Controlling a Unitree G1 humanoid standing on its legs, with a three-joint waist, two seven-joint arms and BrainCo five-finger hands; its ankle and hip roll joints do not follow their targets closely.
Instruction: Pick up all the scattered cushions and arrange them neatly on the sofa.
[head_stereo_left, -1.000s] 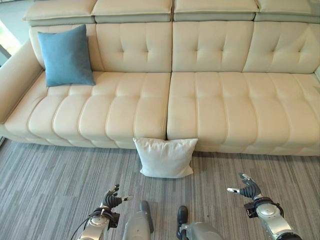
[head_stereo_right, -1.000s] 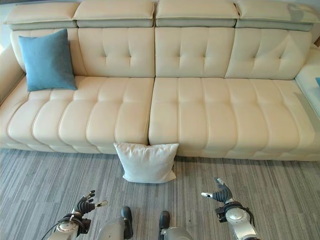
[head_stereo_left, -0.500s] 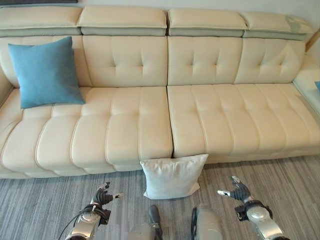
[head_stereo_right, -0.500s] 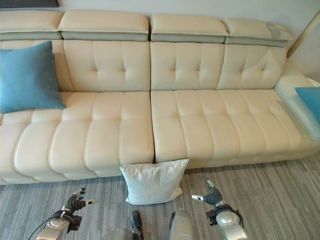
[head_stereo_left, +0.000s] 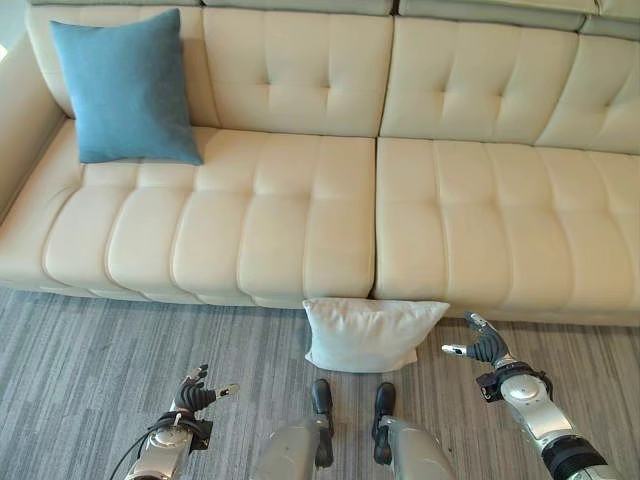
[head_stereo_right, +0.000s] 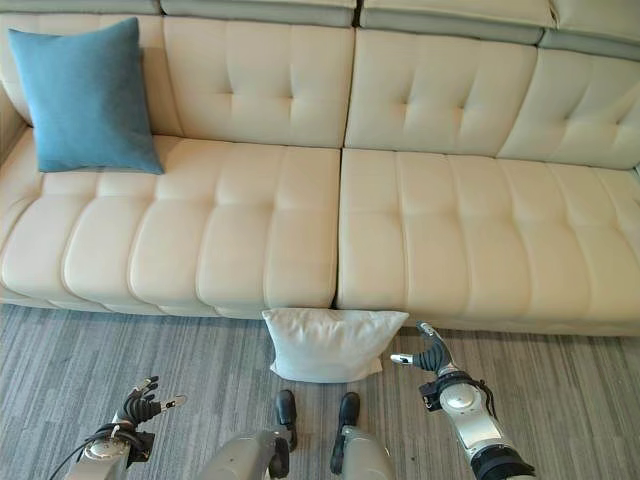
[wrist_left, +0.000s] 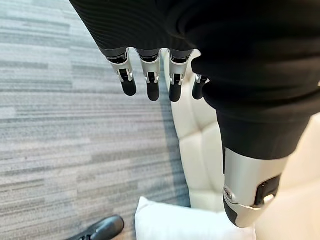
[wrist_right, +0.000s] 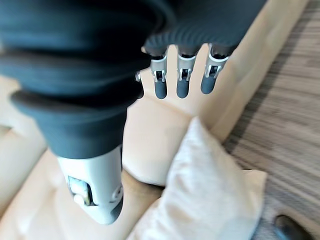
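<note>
Cream leather sofa: it is running across the whole width ahead of the robot, with tufted back panels and ribbed seat sections, standing on grey striped carpet.
White cushion: it is lying on the carpet, leaning against the sofa's front edge just below the seam between the two seat sections; no hand is touching it.
Blue cushion: it is standing upright on the far left seat, leaning against the backrest next to the armrest.
Right hand: it is hovering just beside the white cushion's right corner, apart from it; its fingers are hanging straight and relaxed, thumb spread out, holding nothing. Its own wrist view is showing the white cushion below the fingertips.
Left hand: it is hanging low over the carpet, well to the left of the white cushion; its fingers are loosely extended and it is carrying nothing.
</note>
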